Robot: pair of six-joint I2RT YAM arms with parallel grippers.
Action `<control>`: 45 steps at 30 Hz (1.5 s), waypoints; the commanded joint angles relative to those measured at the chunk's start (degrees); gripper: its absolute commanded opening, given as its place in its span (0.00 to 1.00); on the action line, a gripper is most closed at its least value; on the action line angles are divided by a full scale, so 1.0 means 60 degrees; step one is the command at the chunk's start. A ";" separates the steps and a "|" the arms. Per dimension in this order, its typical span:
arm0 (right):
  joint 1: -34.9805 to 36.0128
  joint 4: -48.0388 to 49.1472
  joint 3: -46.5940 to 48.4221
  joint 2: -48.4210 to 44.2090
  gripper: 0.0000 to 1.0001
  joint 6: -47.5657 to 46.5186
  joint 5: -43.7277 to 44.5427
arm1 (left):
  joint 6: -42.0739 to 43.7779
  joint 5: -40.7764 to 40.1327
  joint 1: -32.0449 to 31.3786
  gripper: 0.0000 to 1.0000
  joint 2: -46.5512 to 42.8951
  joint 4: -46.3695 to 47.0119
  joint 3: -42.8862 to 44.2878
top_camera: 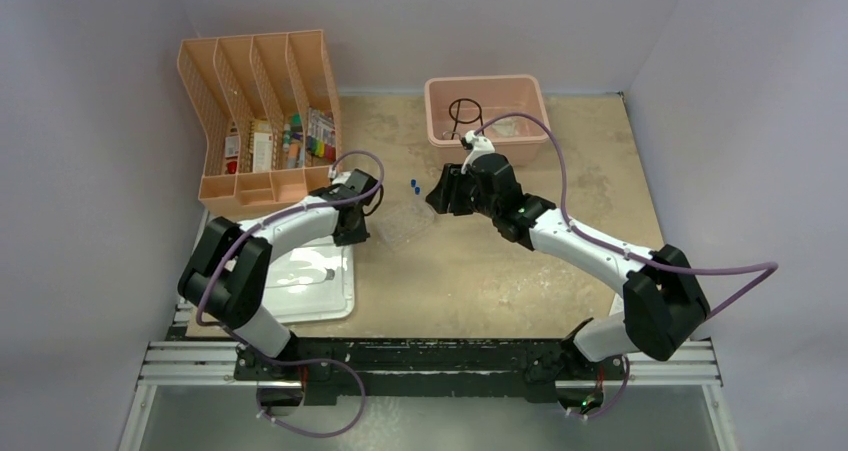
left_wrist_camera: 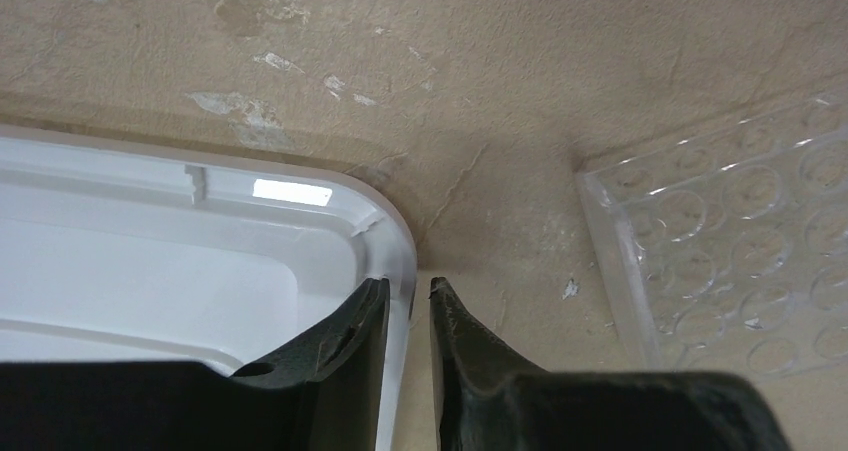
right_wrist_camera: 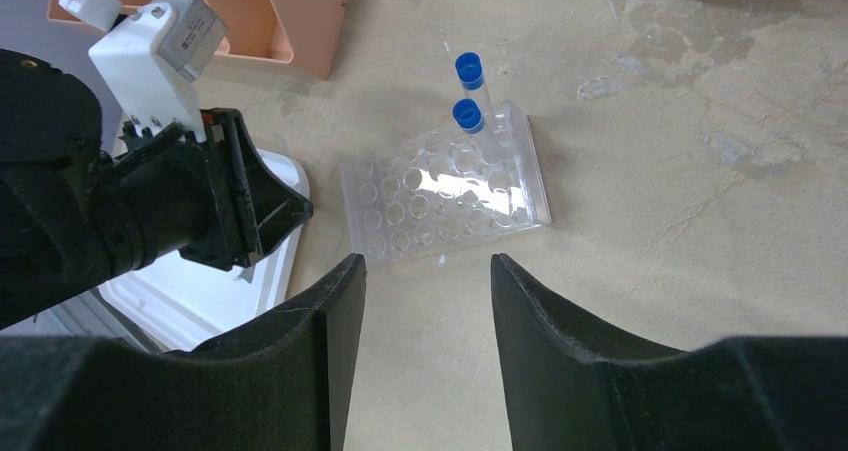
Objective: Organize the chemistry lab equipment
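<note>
A clear plastic tray [top_camera: 403,225] [right_wrist_camera: 440,196] [left_wrist_camera: 740,261] with round wells lies flat in the middle of the table. Two blue-capped clear vials [right_wrist_camera: 468,71] [top_camera: 413,185] stand at its far corner. A black wire ring tripod [top_camera: 465,111] sits in the pink bin. My left gripper [left_wrist_camera: 408,286] [top_camera: 352,236] is closing over the corner rim of the flat white lid [left_wrist_camera: 200,261] [top_camera: 310,286], one finger inside and one outside. My right gripper [right_wrist_camera: 425,259] [top_camera: 437,199] hovers open and empty just short of the tray.
A peach file organizer [top_camera: 262,121] holding small items stands at the back left. The pink bin [top_camera: 487,81] is at the back centre. The two wrists are close together on either side of the tray. Walls close in the table on three sides.
</note>
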 commanded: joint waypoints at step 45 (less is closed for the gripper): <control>0.0043 -0.0199 0.0023 -0.0996 0.52 -0.0136 0.0159 | -0.0811 -0.1677 -0.0046 0.00 -0.3457 -0.1827 0.1087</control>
